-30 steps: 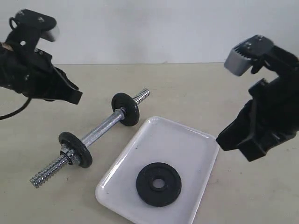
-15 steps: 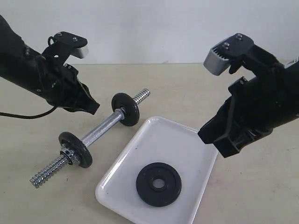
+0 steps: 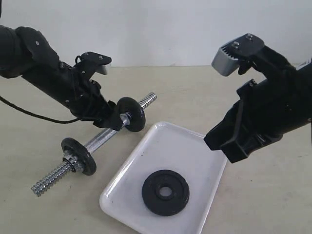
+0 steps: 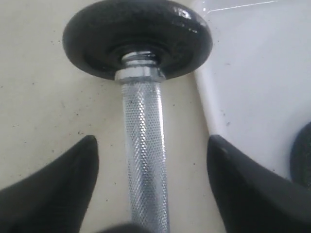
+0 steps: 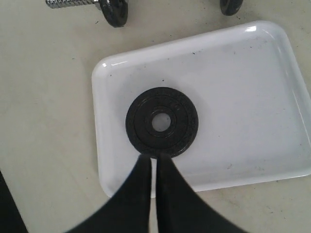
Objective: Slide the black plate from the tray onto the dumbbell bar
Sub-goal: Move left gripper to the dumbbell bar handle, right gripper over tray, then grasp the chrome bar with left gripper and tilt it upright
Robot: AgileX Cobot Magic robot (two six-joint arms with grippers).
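Observation:
The black plate lies flat in the white tray. The dumbbell bar rests on the table left of the tray, with two black discs on it. My left gripper is open, its fingers straddling the knurled middle of the bar just below the far disc, not touching it. My right gripper hangs above the tray's right side, shut on nothing, tips pointing at the plate's edge.
The bar's threaded ends stick out past both discs. A black cable hangs in the air beneath the left arm. A white wall stands behind the table.
My left arm has swung down and right, bringing its open fingers around the bar beside the far disc. My right arm moved left over the tray, then nearly stopped.

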